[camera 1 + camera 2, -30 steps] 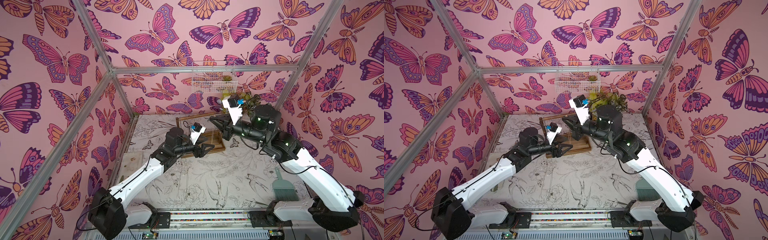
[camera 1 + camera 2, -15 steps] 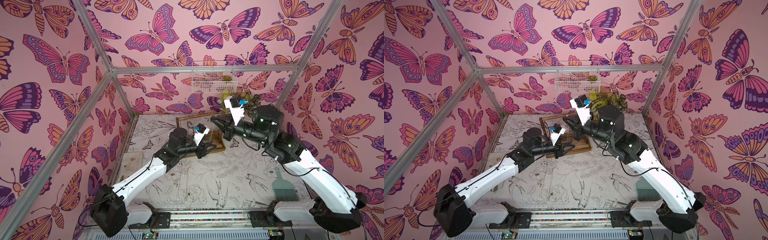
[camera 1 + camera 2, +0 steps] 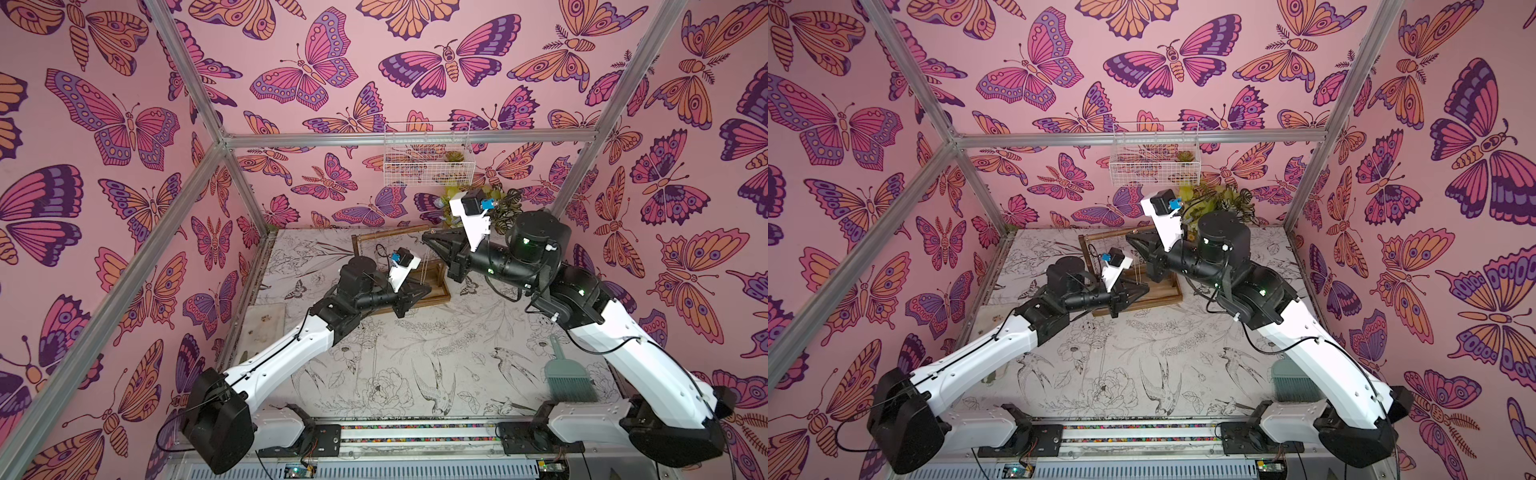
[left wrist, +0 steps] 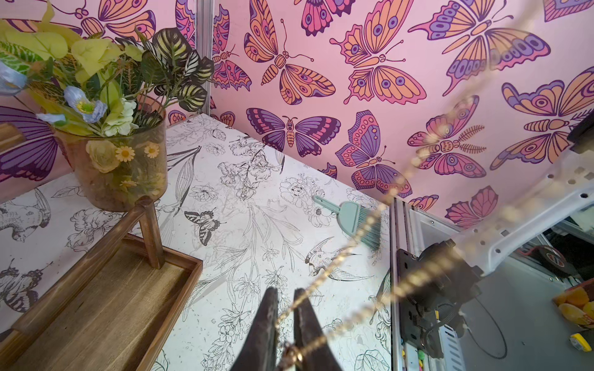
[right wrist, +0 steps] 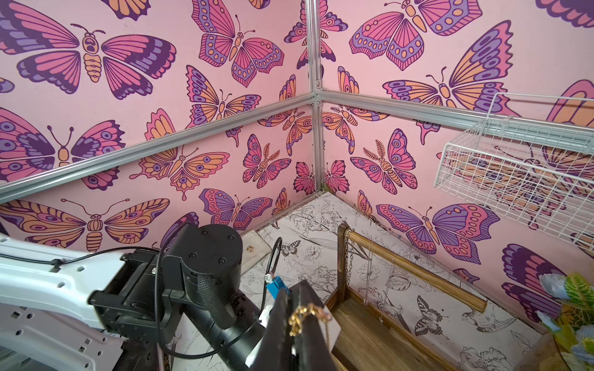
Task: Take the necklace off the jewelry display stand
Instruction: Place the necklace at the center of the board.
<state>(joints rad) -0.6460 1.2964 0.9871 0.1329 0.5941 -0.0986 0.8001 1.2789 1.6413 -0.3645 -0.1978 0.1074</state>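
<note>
Progress: clamped on necklace with right end effector, left end effector still closing on it, looks clear of stand, just needs carrying off.

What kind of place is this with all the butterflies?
Probably a robot practice booth, not a real room: pink butterfly-print panels sit in a silver metal frame, and two white-and-black robot arms are mounted at the edge of a flower-print tabletop.
</note>
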